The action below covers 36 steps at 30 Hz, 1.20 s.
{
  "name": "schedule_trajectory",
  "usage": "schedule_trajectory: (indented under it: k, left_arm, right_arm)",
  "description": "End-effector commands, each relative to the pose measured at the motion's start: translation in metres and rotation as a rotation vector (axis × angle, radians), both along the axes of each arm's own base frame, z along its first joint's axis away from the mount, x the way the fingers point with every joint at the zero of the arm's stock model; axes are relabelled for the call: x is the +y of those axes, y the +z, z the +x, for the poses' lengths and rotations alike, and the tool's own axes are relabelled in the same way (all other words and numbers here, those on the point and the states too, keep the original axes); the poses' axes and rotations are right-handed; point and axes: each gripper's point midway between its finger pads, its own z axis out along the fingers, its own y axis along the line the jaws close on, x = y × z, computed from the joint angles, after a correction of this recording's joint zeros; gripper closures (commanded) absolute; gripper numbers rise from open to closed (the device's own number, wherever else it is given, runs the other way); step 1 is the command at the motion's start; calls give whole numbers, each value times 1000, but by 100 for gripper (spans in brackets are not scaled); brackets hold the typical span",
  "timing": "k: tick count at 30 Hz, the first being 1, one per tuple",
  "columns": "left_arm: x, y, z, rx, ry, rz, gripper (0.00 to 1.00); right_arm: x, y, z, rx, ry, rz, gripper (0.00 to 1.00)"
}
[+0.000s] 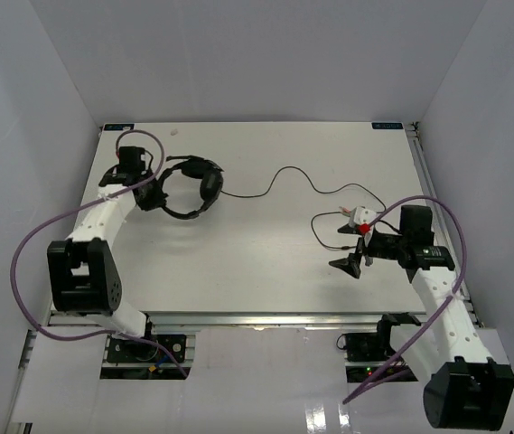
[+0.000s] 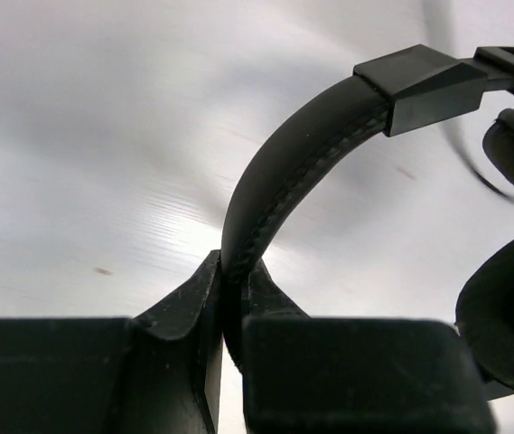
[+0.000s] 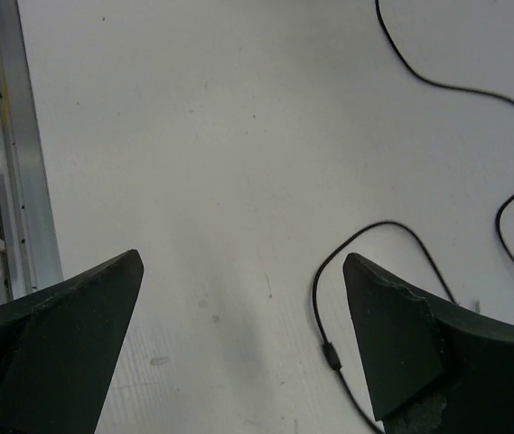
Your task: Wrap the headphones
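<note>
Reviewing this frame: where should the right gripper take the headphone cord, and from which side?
Probably the small loop of cord lying beside the open right gripper. It lies thin and flat on the table, so come straight down from above, with the fingers straddling one strand crosswise.

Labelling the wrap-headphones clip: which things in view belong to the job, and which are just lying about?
Job:
- headphones
- their cord
- left gripper, shut on the headband
- right gripper, open near the cord

Lying about:
- purple arm cables
- metal edge rail
</note>
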Motion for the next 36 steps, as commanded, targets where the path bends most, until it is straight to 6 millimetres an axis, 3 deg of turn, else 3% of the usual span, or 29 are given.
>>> schedule_trajectory:
  k: [1,5,8,11,13,21,27,31,36]
  left_arm:
    - [-68,89,-19,-216,-183,-63,100]
    - [-117,137,-52,-304,-285,-216,100]
    - [-151,169,-80,-342,-361,-337,100]
    - [-179,192,-104,-347,-438,-395,100]
    - [-189,211,-118,-366,-469,-425,100]
    - [-203,253,-160,-383,-526,-513,100]
    - [-205,264,-176,-378,-551,-556,100]
    - [-204,275,-186,-397,-565,-585,100]
    - [-206,296,-192,-426,-582,-625,100]
  right_arm:
    - [22,39,23,-199,23,-84,2]
    - [56,64,50,-148,-49,-8,10]
    - [81,82,45,-41,30,134,10]
    - [100,98,29,-121,224,230,10]
    - [108,95,37,-131,249,254,10]
    - [150,112,85,-162,178,293,10]
    - [178,111,81,-206,239,366,10]
    - [196,98,87,-185,296,339,10]
    - [216,76,69,-138,422,327,8]
